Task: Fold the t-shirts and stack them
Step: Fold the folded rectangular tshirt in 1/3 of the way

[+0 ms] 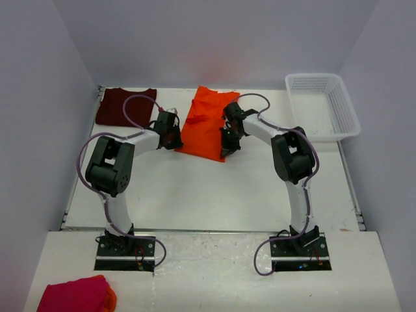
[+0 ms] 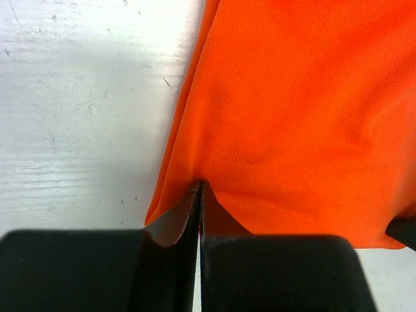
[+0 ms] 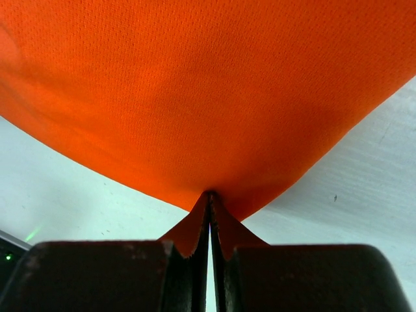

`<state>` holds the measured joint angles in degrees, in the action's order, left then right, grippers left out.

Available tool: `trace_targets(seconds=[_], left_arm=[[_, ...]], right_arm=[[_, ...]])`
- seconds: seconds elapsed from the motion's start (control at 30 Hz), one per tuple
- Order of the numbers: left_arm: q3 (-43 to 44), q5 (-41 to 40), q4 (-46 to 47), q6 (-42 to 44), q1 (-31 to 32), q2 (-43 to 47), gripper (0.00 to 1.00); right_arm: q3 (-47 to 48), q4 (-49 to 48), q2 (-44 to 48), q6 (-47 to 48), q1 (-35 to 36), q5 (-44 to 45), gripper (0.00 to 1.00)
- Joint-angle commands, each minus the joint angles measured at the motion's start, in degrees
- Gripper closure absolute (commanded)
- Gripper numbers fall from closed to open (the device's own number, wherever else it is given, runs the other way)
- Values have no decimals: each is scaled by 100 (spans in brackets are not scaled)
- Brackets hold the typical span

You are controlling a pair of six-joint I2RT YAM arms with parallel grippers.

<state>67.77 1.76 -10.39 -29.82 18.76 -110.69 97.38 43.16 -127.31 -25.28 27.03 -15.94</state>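
The bright orange t-shirt [image 1: 207,123] lies partly folded at the back middle of the table. At its near left corner my left gripper [image 1: 175,139] is shut, pinching the shirt's hem [image 2: 214,195]. The near right corner is pinched in my right gripper [image 1: 227,146], also shut, where the cloth [image 3: 208,97] comes to a point at the fingertips [image 3: 209,195]. A dark maroon t-shirt [image 1: 125,106] rests flat at the back left, away from both grippers.
A white plastic basket [image 1: 323,106] stands at the back right. A pink-red cloth bundle with an orange edge [image 1: 75,296] sits on the near ledge at the left. White walls close in the table on three sides.
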Motion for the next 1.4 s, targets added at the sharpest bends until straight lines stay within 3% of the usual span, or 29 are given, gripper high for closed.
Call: trace_targets(seconds=[0.0,0.37,0.73,1.03,1.2,1.37], left_arm=[[-580,53,-297,-85,39,-94,100],[-2205,456,-24,-559,715,1294,100],[-3577,466,-305,-1201,1288,3061,100],[-4359,360,-639,-1315,1296,4239,100],[-4413,220,-902,-1201,1305,4635,100],[-4404,132,-1008,-1271,1375,5610,100]], right_arm=[[-474,62,118,-30,83,215,98],[-2231,-948,829,-363,382,522,100],[-4173,-1591,2349,-838,734,997,100],[-5114,-1644,3553,-1576,1348,1409,100],[-5379,-1618,3967,-1787,1849,1577,100],[-5353,-1293,4686,-1972,2315,2085,100]])
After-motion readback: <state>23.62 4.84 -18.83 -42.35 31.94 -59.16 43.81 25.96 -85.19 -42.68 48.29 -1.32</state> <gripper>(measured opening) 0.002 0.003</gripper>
